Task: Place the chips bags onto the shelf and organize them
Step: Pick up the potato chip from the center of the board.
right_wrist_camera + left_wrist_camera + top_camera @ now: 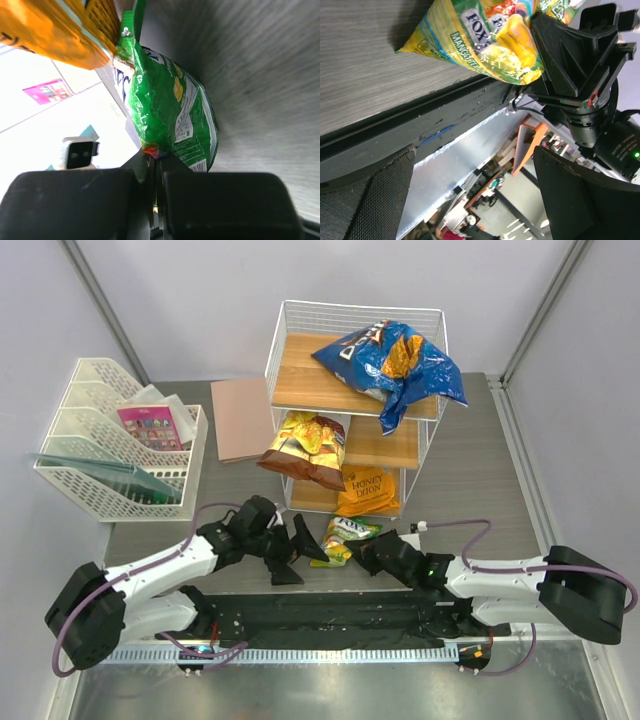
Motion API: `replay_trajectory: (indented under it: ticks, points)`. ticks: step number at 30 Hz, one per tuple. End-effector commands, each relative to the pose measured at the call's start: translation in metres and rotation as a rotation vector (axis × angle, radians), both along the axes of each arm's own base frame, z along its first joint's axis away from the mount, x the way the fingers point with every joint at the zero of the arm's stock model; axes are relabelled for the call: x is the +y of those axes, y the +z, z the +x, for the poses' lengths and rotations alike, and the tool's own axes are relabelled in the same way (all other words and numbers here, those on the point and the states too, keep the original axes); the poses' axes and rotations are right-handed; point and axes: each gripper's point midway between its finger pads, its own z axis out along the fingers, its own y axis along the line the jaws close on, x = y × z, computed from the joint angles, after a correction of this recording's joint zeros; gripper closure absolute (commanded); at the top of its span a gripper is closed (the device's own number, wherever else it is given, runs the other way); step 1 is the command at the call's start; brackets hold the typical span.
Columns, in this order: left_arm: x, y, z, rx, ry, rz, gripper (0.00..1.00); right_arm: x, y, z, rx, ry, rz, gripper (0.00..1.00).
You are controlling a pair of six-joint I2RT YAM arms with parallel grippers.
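2 white-black arms point(160, 575) with purple cables point(460, 523)

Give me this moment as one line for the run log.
right gripper shut on green-yellow bag | left gripper open beside it | bag in front of shelf, not yet on it

The green-yellow bag point(345, 537) has one edge pinched in the right gripper's point(362, 552) closed jaws, its other end just beside the left gripper's point(303, 558) spread jaws. Beyond both stands the shelf point(300, 380). It holds the orange bag point(366, 492) (Honey Dijon) lowest, the brown bag point(305, 448) midway, and the blue bag point(400, 365) on top, overhanging.
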Motion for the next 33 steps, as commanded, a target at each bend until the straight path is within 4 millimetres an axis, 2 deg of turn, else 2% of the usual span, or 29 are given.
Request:
replay_trajectory:
  ticks: [1, 7, 11, 20, 25, 33]
  points:
    - [-0.006, -0.002, 0.007, 0.034, 0.059, -0.057, 0.03, 0.007, 0.055, 0.034, -0.007, -0.243, 0.306, 0.99]
    - [0.002, -0.029, 0.019, 0.027, 0.124, 0.053, 0.05, 0.018, 0.062, 0.03, 0.028, -0.209, 0.366, 0.99]
    - [0.001, -0.027, 0.037, -0.03, 0.18, 0.07, 0.05, 0.03, 0.072, 0.029, 0.038, -0.186, 0.374, 0.99]
    - [0.0, -0.031, 0.061, -0.08, 0.292, 0.076, 0.06, 0.05, 0.054, 0.009, 0.118, -0.174, 0.392, 0.99]
    - [0.003, -0.035, 0.066, -0.081, 0.33, 0.098, 0.08, 0.053, 0.047, 0.001, 0.129, -0.202, 0.402, 0.99]
    - [-0.012, -0.033, 0.06, -0.072, 0.299, 0.103, 0.08, 0.057, 0.042, 0.001, 0.121, -0.271, 0.418, 0.99]
